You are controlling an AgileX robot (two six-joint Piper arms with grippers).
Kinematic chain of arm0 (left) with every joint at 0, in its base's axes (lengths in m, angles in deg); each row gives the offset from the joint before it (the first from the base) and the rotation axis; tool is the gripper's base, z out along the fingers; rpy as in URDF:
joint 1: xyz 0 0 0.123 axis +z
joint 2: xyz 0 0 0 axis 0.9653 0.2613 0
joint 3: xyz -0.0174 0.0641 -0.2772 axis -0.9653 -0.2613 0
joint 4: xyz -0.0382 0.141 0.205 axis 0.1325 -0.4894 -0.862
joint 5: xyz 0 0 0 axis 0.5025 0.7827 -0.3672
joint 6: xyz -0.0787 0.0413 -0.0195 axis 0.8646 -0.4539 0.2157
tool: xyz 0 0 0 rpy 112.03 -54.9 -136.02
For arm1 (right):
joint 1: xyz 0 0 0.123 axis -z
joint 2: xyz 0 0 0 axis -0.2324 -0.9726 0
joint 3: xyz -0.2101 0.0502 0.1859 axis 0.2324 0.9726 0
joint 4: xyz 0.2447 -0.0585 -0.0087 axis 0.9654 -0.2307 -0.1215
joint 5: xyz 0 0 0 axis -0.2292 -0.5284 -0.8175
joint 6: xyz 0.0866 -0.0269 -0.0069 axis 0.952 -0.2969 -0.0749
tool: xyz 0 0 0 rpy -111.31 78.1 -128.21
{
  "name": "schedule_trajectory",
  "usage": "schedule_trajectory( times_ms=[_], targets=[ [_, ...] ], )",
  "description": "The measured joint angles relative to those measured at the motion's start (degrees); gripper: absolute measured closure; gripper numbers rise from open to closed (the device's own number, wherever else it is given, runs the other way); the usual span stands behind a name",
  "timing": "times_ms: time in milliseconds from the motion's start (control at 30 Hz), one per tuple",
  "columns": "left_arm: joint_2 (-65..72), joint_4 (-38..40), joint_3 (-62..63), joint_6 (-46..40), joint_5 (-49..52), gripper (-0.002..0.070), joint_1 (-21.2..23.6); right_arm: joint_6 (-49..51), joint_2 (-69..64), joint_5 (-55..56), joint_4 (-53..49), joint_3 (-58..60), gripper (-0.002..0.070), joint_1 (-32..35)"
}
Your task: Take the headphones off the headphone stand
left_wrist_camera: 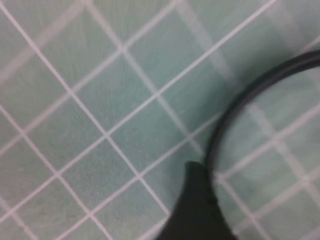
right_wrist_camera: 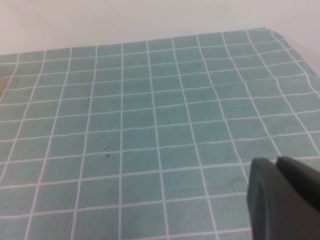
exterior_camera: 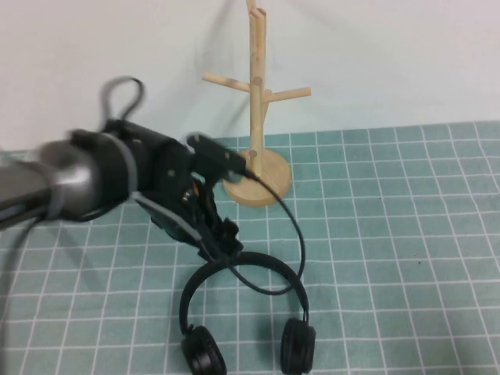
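On the left, the left gripper point(exterior_camera: 221, 241) is seen low over the green gridded mat point(exterior_camera: 391, 234), its jaws open above the thin headband of the headphones point(exterior_camera: 246, 312), whose two ear cups are rested on the mat toward the near edge. Behind them, at the centre, the headphone stand point(exterior_camera: 256, 117) is left upright and bare, well apart from the headphones. The right gripper point(right_wrist_camera: 282, 200) is held above open mat on the right; its jaws are closed.

Grey arm point(exterior_camera: 70, 176), black cabled hand point(exterior_camera: 223, 238).
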Motion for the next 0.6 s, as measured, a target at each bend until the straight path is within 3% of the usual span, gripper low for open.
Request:
schedule_trajectory(
  times_ms=[100,267,400,600],
  targets=[
    [-8.81,0.00,-3.71,0.36,-0.61,0.0288,-1.10,0.00,0.00,0.00,0.00,0.00,0.0685,0.00],
    [-23.48,-0.36,-11.52,2.65,-0.72,0.0593,-1.10,0.00,0.00,0.00,0.00,0.00,0.0684,0.00],
    [-31.94,-0.37,-17.41,3.14,-0.46,0.0659,-1.00,0.00,0.00,0.00,0.00,0.00,0.0685,0.00],
    [-42.59,3.70,-24.89,3.57,-1.03,0.0675,-1.00,0.00,0.00,0.00,0.00,0.00,0.0685,0.00]
  ],
)
